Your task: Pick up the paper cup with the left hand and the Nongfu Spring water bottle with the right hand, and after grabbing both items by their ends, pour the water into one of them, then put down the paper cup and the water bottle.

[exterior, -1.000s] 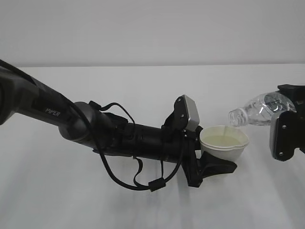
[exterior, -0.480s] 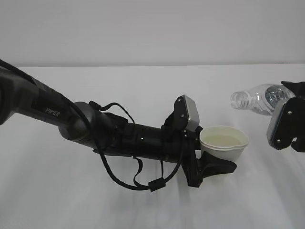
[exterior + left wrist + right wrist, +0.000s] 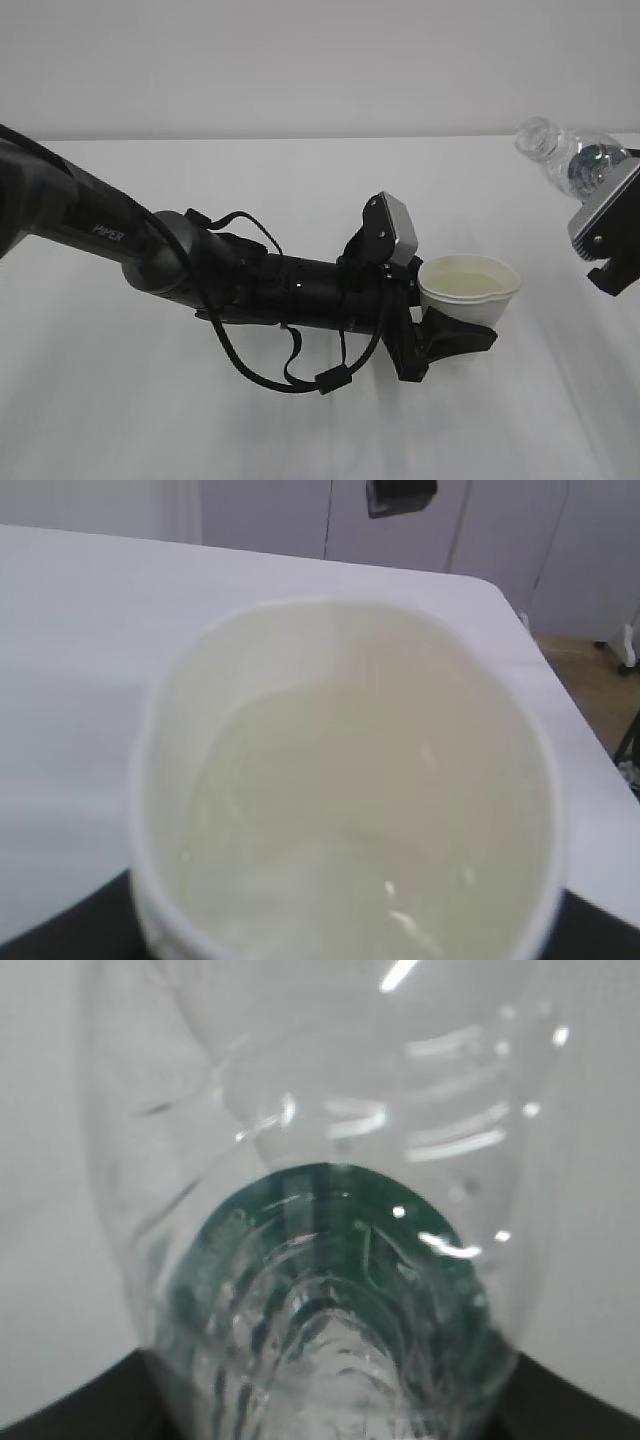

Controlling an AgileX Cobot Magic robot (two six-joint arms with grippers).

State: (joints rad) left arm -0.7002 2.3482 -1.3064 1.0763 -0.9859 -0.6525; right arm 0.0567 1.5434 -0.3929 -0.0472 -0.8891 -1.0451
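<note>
The paper cup (image 3: 470, 290) sits upright in my left gripper (image 3: 462, 335), which is part open around its lower part just above the white table (image 3: 300, 170). In the left wrist view the paper cup (image 3: 345, 605) fills the frame, and the water (image 3: 370, 820) lies pale and still inside it. At the far right, my right gripper (image 3: 605, 235) is shut on the base end of the Nongfu Spring water bottle (image 3: 560, 150). The bottle tilts with its open mouth up and to the left, well clear of the cup. The right wrist view looks along the bottle (image 3: 330, 1260) with its green label.
The table's far right corner (image 3: 500, 590) and a strip of wooden floor (image 3: 590, 680) show in the left wrist view. The left arm (image 3: 200, 265) with its looped cables stretches across the table's middle.
The right gripper has swung the bottle up and to the right, from mouth-down beside the cup's rim to mouth-up near the frame's edge. The left gripper and cup have barely moved.
</note>
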